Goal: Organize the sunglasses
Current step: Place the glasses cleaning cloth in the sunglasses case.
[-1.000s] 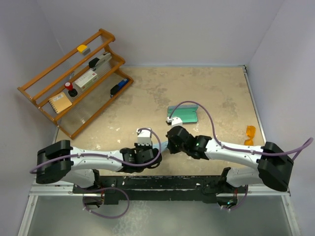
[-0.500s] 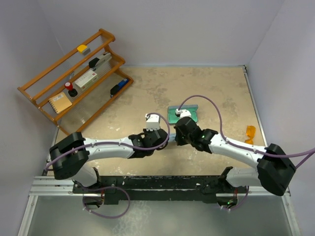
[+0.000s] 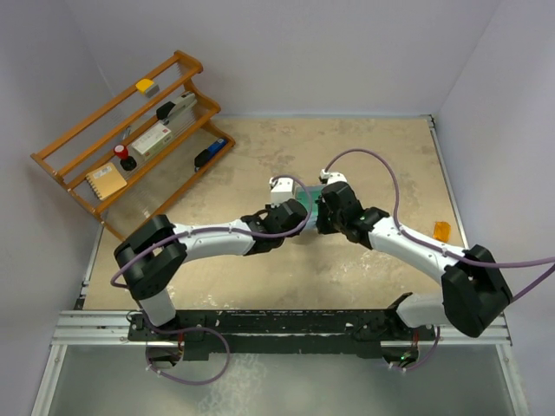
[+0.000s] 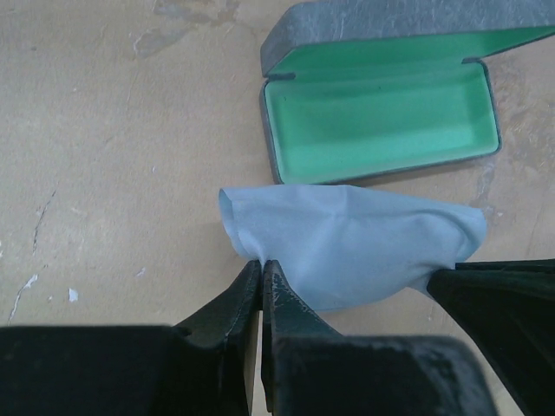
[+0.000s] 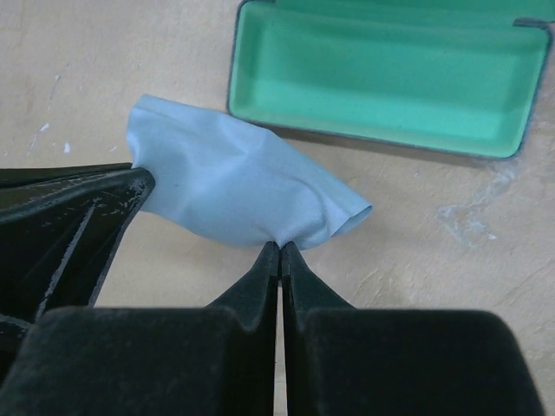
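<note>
**Pinching one blue cloth [image 4: 355,247] at both ends, just before the open case [image 4: 381,121]**

You had the left pincer [image 4: 261,267] clamped tight on one end of the cloth and the right pincer [image 5: 279,249] clamped tight on the other end. The cloth hung bunched between them, just in front of the case. Whether it touched the case's near rim could not be told.

No brand or writing could be read. The case was plain grey outside with a green lining. The white box [image 3: 154,139] on the wooden rack [image 3: 106,106] carried a label too small to make out.

Both wrist views gave you the cloth, the open case and the other arm's black fingers at the frame edge. Only the top view showed the orange sunglasses [image 3: 441,230], lying on the counter [image 3: 260,156] near its right edge, well apart from the case and both pincers. Only the top view showed the rack too, standing at the far left. From above, the two arms nearly hid the cloth and covered most of the case.

By count there were one cloth, one case, one pair of sunglasses and one rack. The rack held six things:
- a yellow piece [image 3: 144,85]
- a stapler [image 3: 176,107]
- the white box
- a small red-and-black item [image 3: 124,156]
- an orange notebook [image 3: 106,181]
- a blue item [image 3: 209,153]
</note>
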`<state>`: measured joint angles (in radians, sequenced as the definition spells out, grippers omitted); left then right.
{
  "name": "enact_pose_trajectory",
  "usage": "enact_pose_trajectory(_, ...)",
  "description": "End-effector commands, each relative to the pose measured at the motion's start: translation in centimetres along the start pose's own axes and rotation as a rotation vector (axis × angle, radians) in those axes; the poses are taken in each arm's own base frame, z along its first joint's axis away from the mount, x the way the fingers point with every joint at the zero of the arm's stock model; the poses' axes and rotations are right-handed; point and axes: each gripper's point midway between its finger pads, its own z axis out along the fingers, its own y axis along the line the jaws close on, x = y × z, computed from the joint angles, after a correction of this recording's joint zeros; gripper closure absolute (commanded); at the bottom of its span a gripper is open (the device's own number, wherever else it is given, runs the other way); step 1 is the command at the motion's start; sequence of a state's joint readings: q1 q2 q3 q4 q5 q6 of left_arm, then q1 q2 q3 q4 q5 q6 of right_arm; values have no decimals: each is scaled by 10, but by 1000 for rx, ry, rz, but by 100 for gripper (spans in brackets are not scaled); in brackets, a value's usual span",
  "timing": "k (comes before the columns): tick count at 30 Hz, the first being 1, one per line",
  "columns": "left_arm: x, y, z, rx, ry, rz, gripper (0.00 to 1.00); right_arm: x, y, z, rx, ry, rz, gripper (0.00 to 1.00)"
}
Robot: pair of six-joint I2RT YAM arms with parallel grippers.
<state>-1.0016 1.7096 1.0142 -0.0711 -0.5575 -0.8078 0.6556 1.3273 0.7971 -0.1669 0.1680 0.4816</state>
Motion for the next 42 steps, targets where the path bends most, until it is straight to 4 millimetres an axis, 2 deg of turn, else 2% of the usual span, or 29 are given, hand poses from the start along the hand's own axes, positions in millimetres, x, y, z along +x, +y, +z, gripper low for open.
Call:
enact_pose_trajectory(1,-29,-22,11,59,-50,-27,100,-28,-5,2,2,-46,0,100)
enact_pose_trajectory(9,-41,-35,32,71,-74,-42,100,-47,-30,15,37,-57,35,100)
enact_pose_trajectory(13,-40,-41,42,78,-74,-46,100,-47,-42,21,59,-45,50,100)
enact_pose_trajectory(15,-41,-42,47,76,-74,-47,100,-62,-41,22,49,-68,60,100)
enact_pose_trajectory(23,-53,-41,61,59,-107,-62,100,-71,-46,36,59,-66,64,100)
enact_pose_trajectory(31,-66,-45,69,56,-142,-71,100,-75,-53,42,69,-70,75,100)
enact_pose_trajectory(42,-65,-47,75,60,-140,-69,100,-79,-66,48,83,-72,106,100)
